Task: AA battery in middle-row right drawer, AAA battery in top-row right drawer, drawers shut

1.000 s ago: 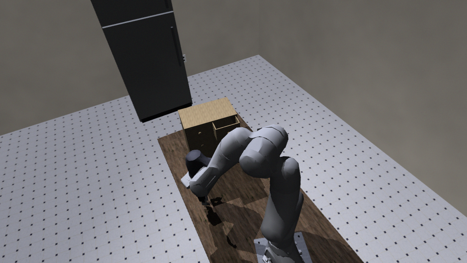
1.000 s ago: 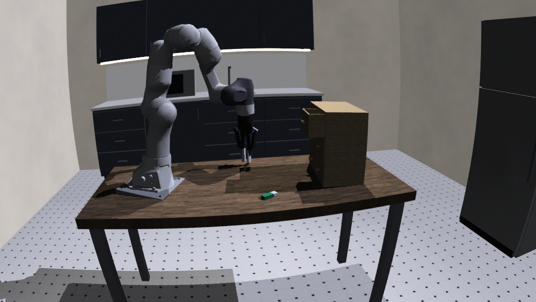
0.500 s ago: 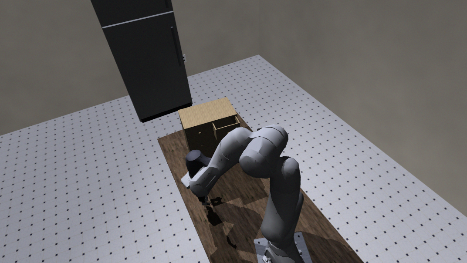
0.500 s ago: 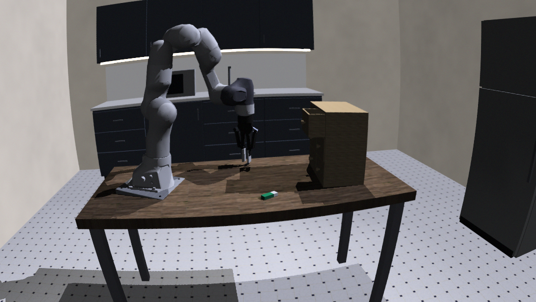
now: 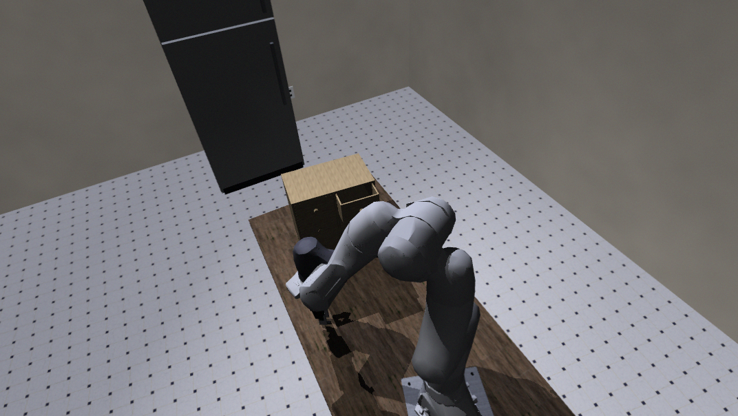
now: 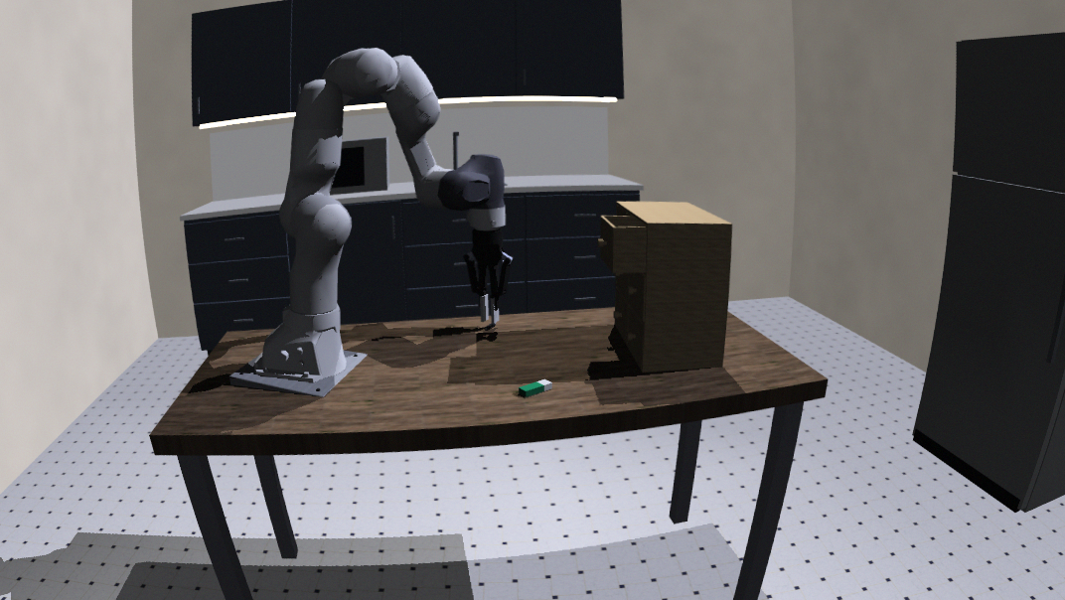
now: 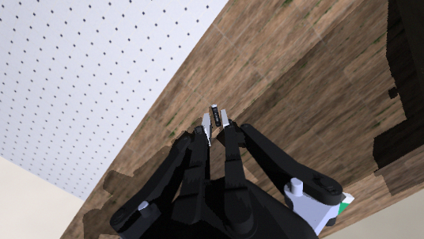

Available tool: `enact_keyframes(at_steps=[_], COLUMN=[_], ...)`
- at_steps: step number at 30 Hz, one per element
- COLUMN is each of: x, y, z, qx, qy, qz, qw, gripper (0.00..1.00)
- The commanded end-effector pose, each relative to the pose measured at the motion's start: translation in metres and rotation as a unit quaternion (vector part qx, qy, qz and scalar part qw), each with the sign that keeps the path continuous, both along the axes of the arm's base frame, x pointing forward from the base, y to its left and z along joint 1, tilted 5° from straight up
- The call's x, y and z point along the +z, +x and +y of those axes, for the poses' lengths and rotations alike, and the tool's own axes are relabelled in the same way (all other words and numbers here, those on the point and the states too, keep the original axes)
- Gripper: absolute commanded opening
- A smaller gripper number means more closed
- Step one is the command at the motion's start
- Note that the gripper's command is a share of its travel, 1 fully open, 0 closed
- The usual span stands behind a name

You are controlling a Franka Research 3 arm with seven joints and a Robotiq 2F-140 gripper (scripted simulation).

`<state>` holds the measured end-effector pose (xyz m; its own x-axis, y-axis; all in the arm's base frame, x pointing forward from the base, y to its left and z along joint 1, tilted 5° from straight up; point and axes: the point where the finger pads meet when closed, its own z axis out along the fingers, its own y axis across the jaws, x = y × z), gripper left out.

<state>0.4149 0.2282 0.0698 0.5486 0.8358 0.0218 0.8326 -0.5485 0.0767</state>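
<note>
Nearby, green-and-white block point(image 6: 534, 387) point(image 7: 345, 204) on tabletop point(image 6: 417, 405) point(image 7: 253, 51)

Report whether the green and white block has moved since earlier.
No; the green and white block keeps its distance from the brown wooden table's near edge.
</note>
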Motion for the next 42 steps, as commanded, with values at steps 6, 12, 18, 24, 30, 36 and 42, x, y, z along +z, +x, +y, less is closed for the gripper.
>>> enact_keyframes(at_steps=[6,12,18,24,30,36,42], x=[-0.0004,-0.0004,-0.0004,-0.0004,-0.0004,-0.001,-0.009], y=[0.0015,0.0018,0.0018,0.0018,0.0018,0.0019,0.0025], z=[-0.0014,-0.0012,-0.0012,-0.0012,-0.0012,-0.0012,-0.0014], qx=[-0.001,-0.001,-0.001,-0.001,-0.001,-0.001,-0.001], qy=[0.0,0.0,0.0,0.0,0.0,0.0,0.0], qz=[0.0,0.0,0.0,0.0,0.0,0.0,0.0], qw=[1.0,1.0,1.0,1.0,1.0,1.0,1.0], gripper=[0.15,0.15,0.15,0.15,0.15,0.15,0.15])
